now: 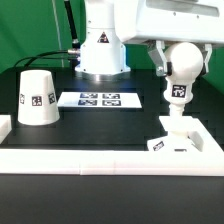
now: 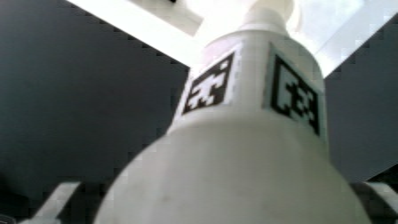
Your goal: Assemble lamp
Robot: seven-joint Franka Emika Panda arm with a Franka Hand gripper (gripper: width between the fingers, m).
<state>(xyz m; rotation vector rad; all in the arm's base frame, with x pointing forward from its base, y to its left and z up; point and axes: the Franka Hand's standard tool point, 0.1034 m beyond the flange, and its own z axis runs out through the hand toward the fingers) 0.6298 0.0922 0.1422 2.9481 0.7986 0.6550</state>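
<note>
Exterior view: bulb [image 1: 181, 75] upright at the view's right, stem down on the flat square base [image 1: 170, 143], close by the white front ledge [image 1: 90, 158]. Shade [image 1: 37, 97] stands well apart at the view's left, with the marker board [image 1: 98, 99] between.

Wrist view: gripper [image 2: 217, 205] straddles the bulb's wide head, a finger [image 2: 54, 203] showing on each side. They press, not merely flank.

Risks, as I judge them:
- Stem not fully seated: on release the bulb may lean or topple.
- A finger dragging on the head during withdrawal could tip the bulb and shift the base.
- A loose hold while twisting would slip.
</note>
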